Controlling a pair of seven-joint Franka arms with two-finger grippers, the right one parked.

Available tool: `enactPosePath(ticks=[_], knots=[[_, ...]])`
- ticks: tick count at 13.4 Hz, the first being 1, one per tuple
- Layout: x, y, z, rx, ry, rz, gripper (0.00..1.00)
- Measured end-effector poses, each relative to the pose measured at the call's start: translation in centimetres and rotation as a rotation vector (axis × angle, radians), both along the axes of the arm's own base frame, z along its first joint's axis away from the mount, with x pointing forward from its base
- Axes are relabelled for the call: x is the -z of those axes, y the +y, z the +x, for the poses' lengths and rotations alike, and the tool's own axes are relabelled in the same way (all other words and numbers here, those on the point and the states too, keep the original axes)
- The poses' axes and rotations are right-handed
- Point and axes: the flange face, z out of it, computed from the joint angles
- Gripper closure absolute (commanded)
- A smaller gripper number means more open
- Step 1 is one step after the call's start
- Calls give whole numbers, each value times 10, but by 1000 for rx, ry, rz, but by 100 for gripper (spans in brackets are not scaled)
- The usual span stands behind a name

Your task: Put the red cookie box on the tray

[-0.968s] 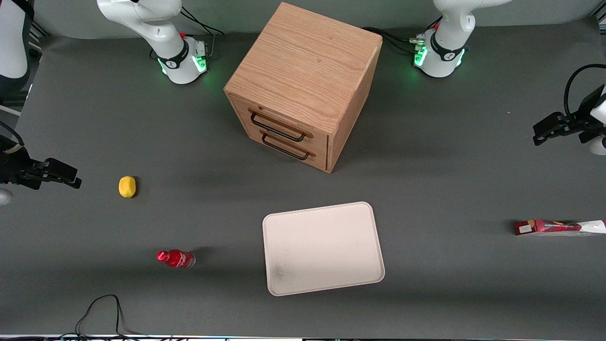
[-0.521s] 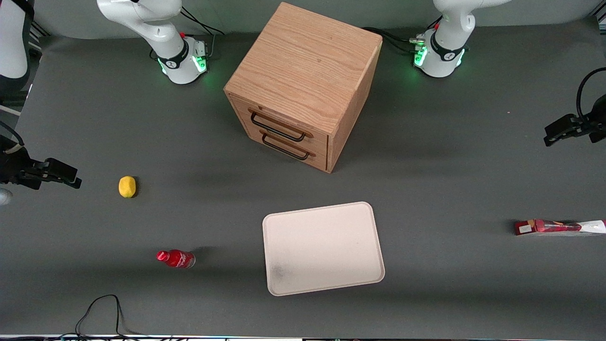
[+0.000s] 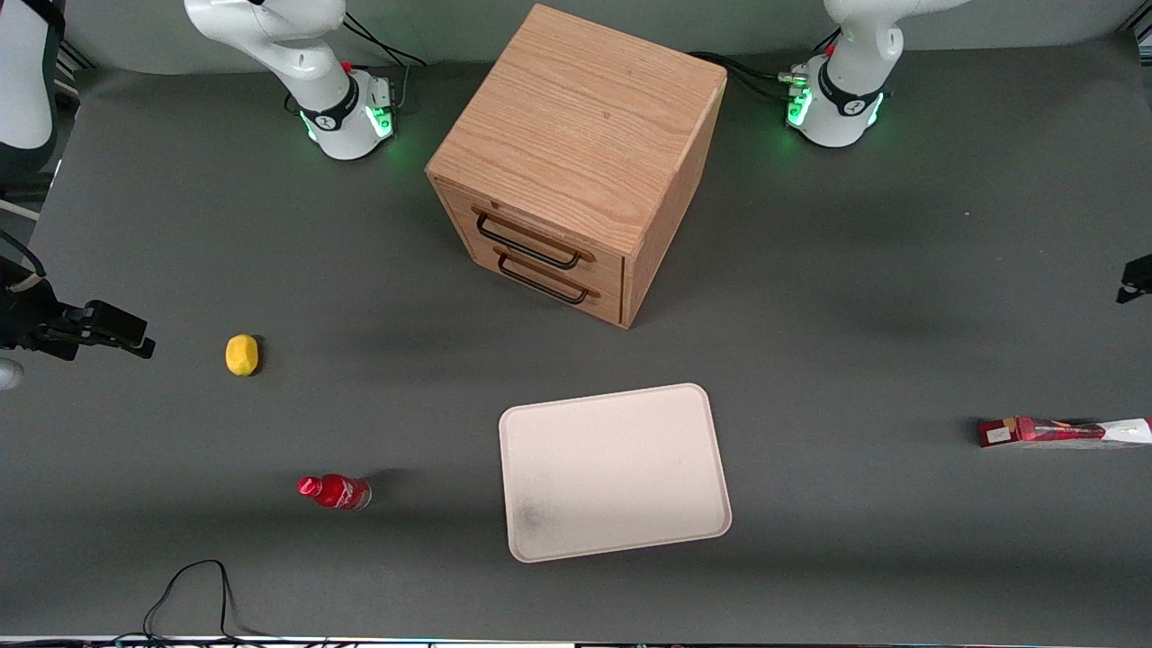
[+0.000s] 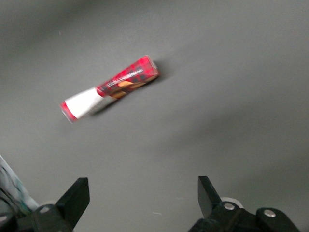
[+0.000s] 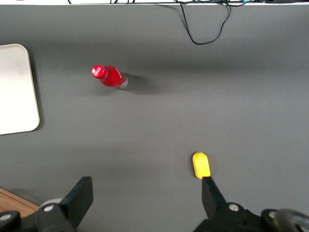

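Lying flat on the dark grey desk, the red cookie box sits at the working arm's end, right by that end's edge, with its length running along the desk's long direction. From the left wrist camera the same carton shows its white label panel at one end and dark-red printed sides with orange-brown cookie pictures along the rest. The pincer hangs above bare desk surface near the box without touching it, its two dark fingers spread wide apart with nothing between them; from the front only a small dark piece of it shows at the working arm's edge. The tray, cream-white with rounded corners and a grey smudge near one corner, rests around the middle of the desk's length, toward the edge nearest the front camera, well apart from the box. A wooden drawer cabinet stands farther from the camera than the tray. Toward the parked arm's end lie a small red bottle and a yellow lemon.
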Motion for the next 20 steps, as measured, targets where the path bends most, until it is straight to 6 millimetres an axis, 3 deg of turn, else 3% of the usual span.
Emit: enactPosePath(ticks=[3,6,8,11,15,20], knots=[[57,33,23,366,21,36,1],[111,42,49,663,68,51,1],[132,44,70,804,84,45,1],[164,46,90,850,93,12,2],[204,50,93,844,111,-30,3],[215,49,98,837,84,-31,6]])
